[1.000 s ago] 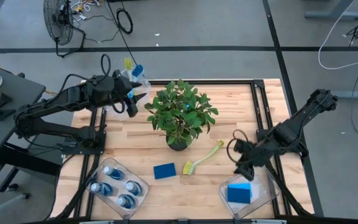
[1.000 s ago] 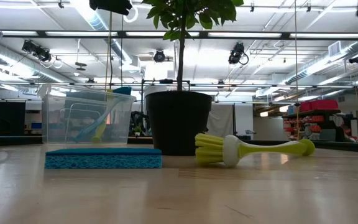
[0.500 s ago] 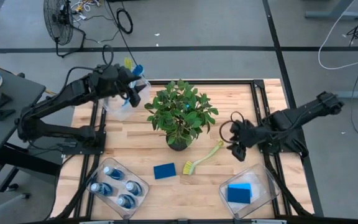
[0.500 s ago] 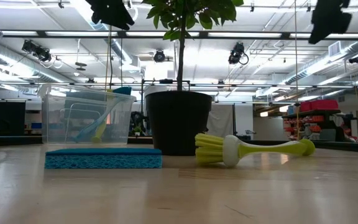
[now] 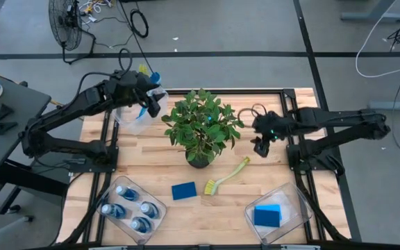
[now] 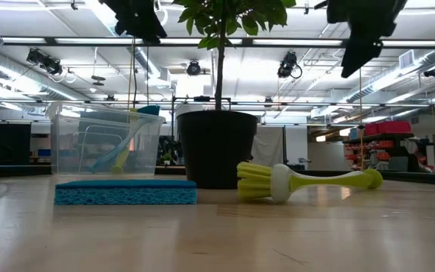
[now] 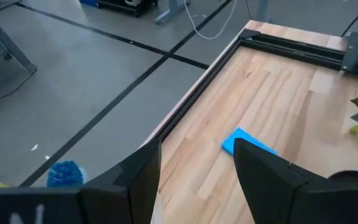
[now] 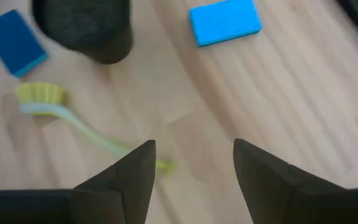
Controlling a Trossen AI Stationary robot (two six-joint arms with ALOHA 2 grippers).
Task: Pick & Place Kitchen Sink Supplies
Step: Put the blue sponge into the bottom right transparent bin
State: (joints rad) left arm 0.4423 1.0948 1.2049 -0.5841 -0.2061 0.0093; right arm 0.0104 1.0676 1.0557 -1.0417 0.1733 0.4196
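Right gripper [image 5: 258, 146] above brush [image 5: 226, 176], fingers spread, empty; left gripper [image 5: 151, 105] likewise, seemingly over far bin [image 5: 132, 119].

1. The desk [image 5: 255, 201] is pale wood with a black frame.
2. The sponge [image 5: 183, 190] is blue.
3. The brush [image 5: 225, 177] is yellow-green.
4. The plant [image 5: 201, 123] has green leaves in a black pot [image 6: 216, 147].
5. The bottles [image 5: 127, 206] are blue with pale caps.
6. Both arms are dark.
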